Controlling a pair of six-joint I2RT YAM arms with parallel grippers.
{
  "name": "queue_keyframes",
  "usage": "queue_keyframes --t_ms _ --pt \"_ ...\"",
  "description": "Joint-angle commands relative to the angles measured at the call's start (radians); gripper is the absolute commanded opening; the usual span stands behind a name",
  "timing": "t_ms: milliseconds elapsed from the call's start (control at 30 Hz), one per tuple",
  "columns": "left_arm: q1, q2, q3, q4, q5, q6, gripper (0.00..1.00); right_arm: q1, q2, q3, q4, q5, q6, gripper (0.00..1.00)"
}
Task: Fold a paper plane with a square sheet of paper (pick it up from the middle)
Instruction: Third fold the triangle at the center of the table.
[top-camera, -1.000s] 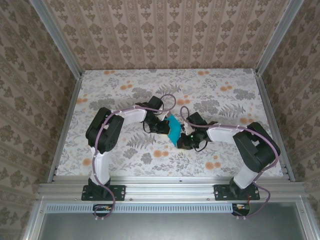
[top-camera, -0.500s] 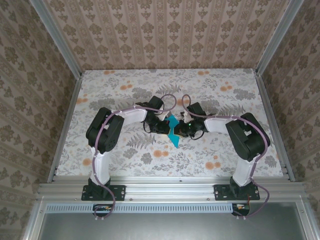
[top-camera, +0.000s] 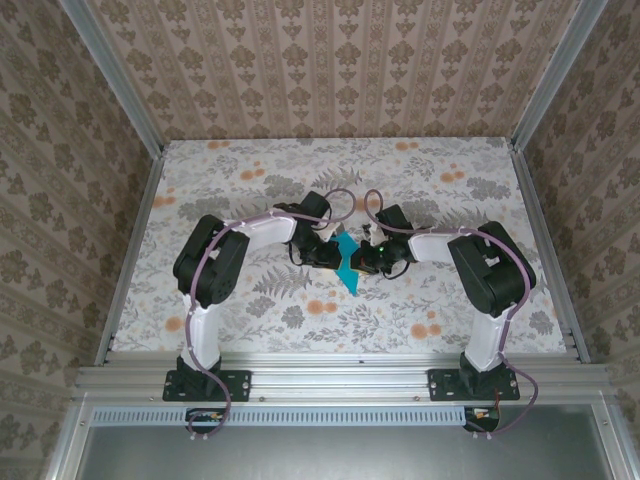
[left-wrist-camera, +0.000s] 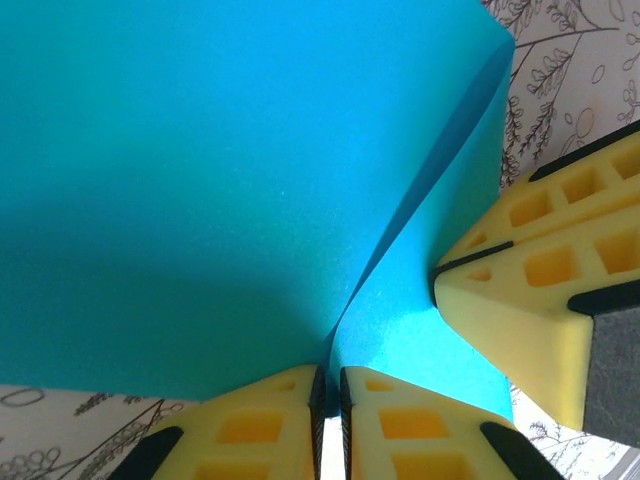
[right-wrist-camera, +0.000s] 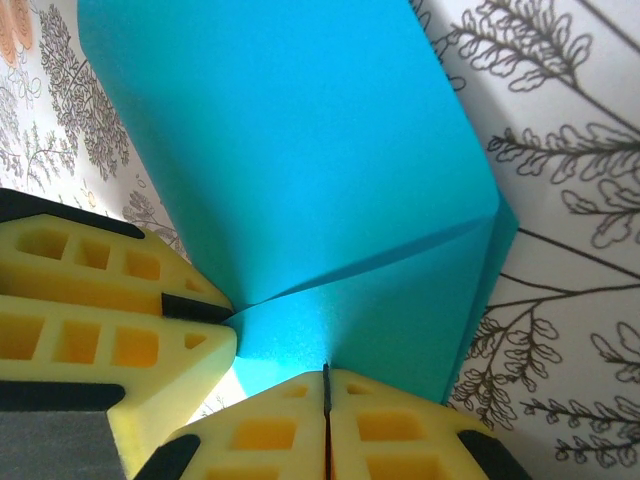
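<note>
The teal-blue square sheet of paper (top-camera: 347, 263) lies folded between both grippers on the table's middle. It is bent along a crease, with two flaps meeting at an angle, and has no paper plane shape. In the left wrist view the paper (left-wrist-camera: 200, 180) runs down to my left gripper (left-wrist-camera: 331, 385), whose pads stand a thin slit apart at the fold's edge. My right gripper (right-wrist-camera: 326, 385) is shut on the paper's (right-wrist-camera: 300, 150) lower edge. Each wrist view also holds the other gripper's yellow fingers (left-wrist-camera: 520, 300) (right-wrist-camera: 120, 310) beside the sheet. From above, the left gripper (top-camera: 333, 255) and right gripper (top-camera: 363, 262) face each other.
The floral table cover (top-camera: 250, 190) spreads flat all around the arms. Aluminium rails (top-camera: 130, 250) and patterned walls bound the table on the left, right and back. Both arms reach inward, elbows out toward the sides.
The right arm moved its gripper a little toward the back, still at the paper beside the left gripper. The left pads have parted slightly.
</note>
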Motion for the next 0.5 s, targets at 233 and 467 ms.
queue_keyframes --t_ms 233,467 --pt "0.005 -0.110 0.068 -0.127 -0.087 0.003 0.29 -0.009 0.035 -0.036 -0.013 -0.005 -0.013 0.10" --pt "-0.018 -0.175 0.010 -0.048 -0.046 -0.068 0.30 -0.009 0.036 -0.047 0.034 -0.053 0.024 0.10"
